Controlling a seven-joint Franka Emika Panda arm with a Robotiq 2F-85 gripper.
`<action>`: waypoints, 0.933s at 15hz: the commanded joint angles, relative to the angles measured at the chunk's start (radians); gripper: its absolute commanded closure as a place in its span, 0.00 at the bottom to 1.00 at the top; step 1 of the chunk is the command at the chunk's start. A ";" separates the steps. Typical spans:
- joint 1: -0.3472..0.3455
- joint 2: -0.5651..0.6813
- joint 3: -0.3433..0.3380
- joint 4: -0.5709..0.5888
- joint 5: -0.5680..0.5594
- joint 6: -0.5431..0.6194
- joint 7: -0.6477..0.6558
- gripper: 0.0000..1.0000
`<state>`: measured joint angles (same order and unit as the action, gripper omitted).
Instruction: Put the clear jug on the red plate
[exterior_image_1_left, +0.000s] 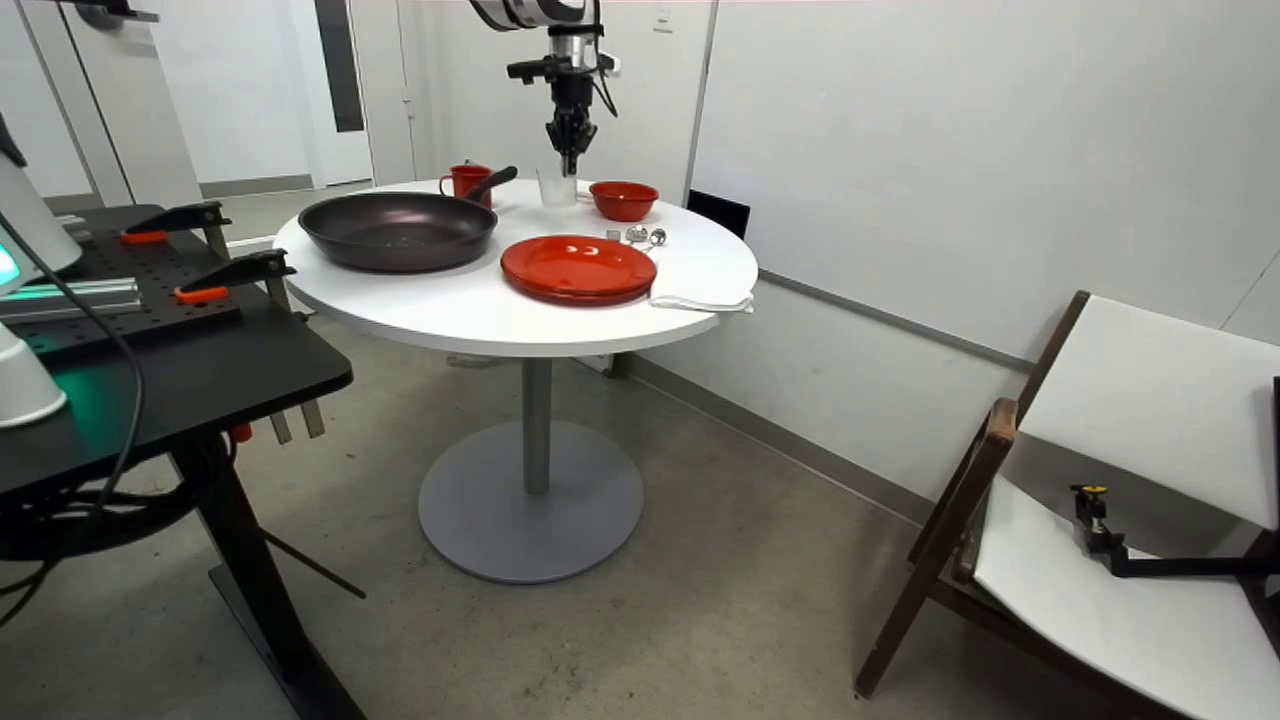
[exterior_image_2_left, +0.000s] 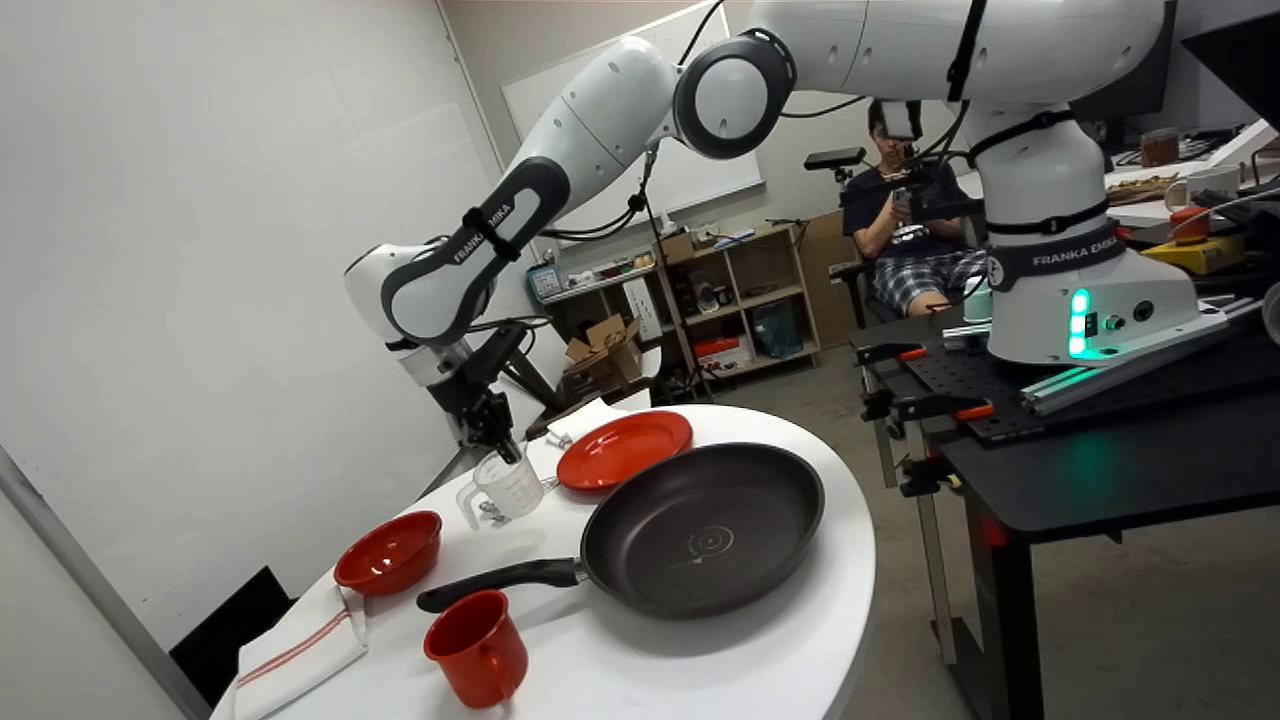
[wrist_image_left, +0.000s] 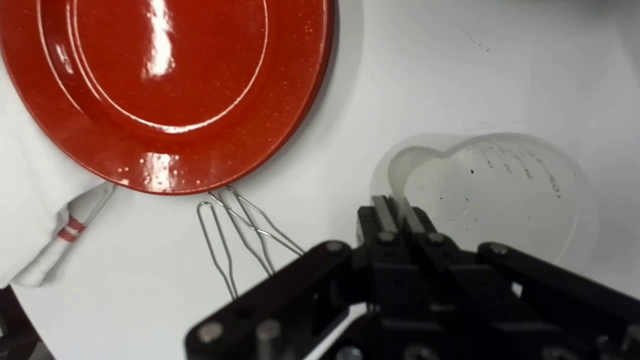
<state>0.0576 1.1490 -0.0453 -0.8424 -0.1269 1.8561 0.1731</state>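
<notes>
The clear jug (exterior_image_1_left: 552, 190) is see-through with measuring marks. It shows in both exterior views (exterior_image_2_left: 510, 487), its handle pointing away from the red plate (exterior_image_2_left: 625, 450). My gripper (exterior_image_2_left: 512, 455) comes down from above, its fingertips closed on the jug's rim. In the wrist view, the fingers (wrist_image_left: 397, 212) pinch the jug's wall near its spout, with the jug (wrist_image_left: 500, 200) to their right. The jug looks upright; I cannot tell whether its base touches the table. The glossy red plate (wrist_image_left: 175, 90) lies upper left in the wrist view, apart from the jug.
Wire-handled utensils (wrist_image_left: 250, 235) lie between plate and gripper. The black pan (exterior_image_2_left: 705, 540) stands beside the plate, its handle pointing toward the red bowl (exterior_image_2_left: 390, 553) and red cup (exterior_image_2_left: 478, 650). White cloths (exterior_image_2_left: 300, 650) lie by the plate (exterior_image_1_left: 703, 290) and bowl.
</notes>
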 joint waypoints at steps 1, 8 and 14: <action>-0.019 -0.101 -0.001 -0.125 0.016 -0.024 0.030 0.99; -0.050 -0.259 -0.019 -0.409 0.049 0.055 0.125 0.99; -0.053 -0.384 -0.061 -0.661 0.074 0.195 0.223 0.99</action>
<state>-0.0013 0.8791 -0.0836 -1.3104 -0.0788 1.9623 0.3459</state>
